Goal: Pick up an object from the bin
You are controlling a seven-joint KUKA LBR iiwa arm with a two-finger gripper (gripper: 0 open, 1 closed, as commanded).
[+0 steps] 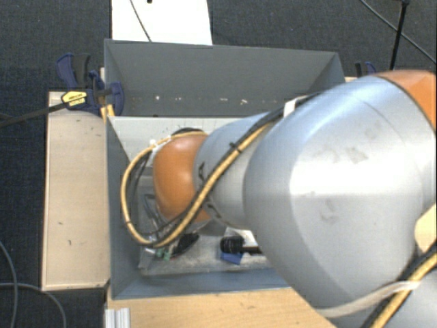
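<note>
Camera view: arm [328,203] covers bin [218,80] floor; gripper [169,246] state untellable; blue thing [232,250], perhaps clip, half-hidden.

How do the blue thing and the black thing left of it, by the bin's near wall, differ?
The blue thing looks stubby, bright blue with a black part; the black thing is slimmer, dark and slanted. The black thing sits at the edge of the arm's orange cover; the blue thing lies further right, clear of it. Both rest low in the bin, by its near wall.
</note>
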